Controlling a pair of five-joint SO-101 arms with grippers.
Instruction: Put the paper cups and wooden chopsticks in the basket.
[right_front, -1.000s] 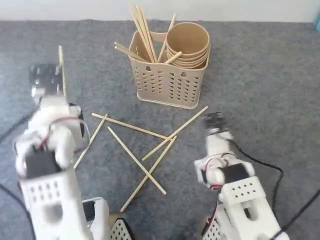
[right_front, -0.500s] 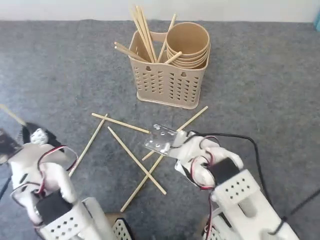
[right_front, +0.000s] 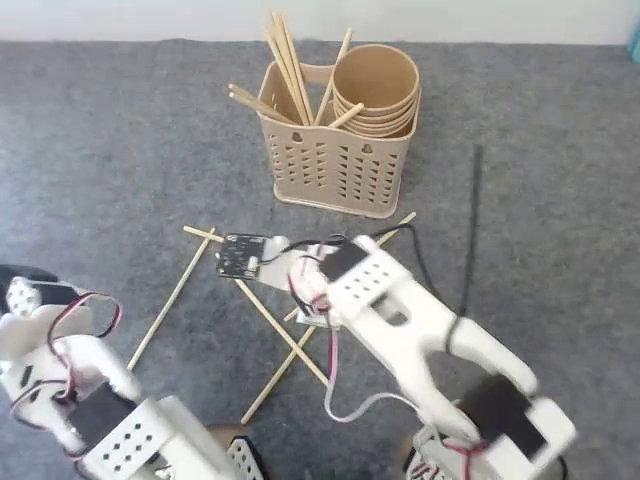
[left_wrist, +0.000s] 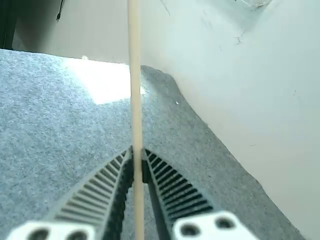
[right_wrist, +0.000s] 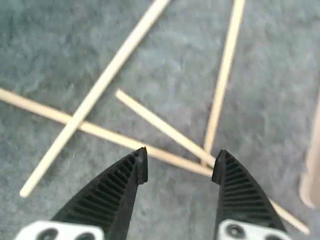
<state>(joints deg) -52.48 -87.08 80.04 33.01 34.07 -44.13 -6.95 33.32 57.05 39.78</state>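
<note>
Several loose chopsticks (right_front: 270, 315) lie crossed on the grey surface (right_front: 520, 150) in the high view, in front of the basket (right_front: 335, 165). The basket already holds the stacked paper cups (right_front: 375, 85) and a handful of sticks. The right arm (right_front: 400, 320) stretches over the middle of the pile. The left arm (right_front: 55, 360) sits low near the corner, well apart from the basket. Half a second ago the right arm was farther right and nearer the front, and the left arm was less tucked in.

From the left wrist view, the jaws are pressed together on one held chopstick (left_wrist: 134, 75), which stands straight up between them.

From the right wrist view, the jaws are spread and hang just above two crossing sticks (right_wrist: 165, 130), touching neither.

The cups look done, and the step in hand is gathering the sticks. The right arm probably needs to drop and close on a single stick away from the crossing. The left arm's stick has yet to travel to the basket.
</note>
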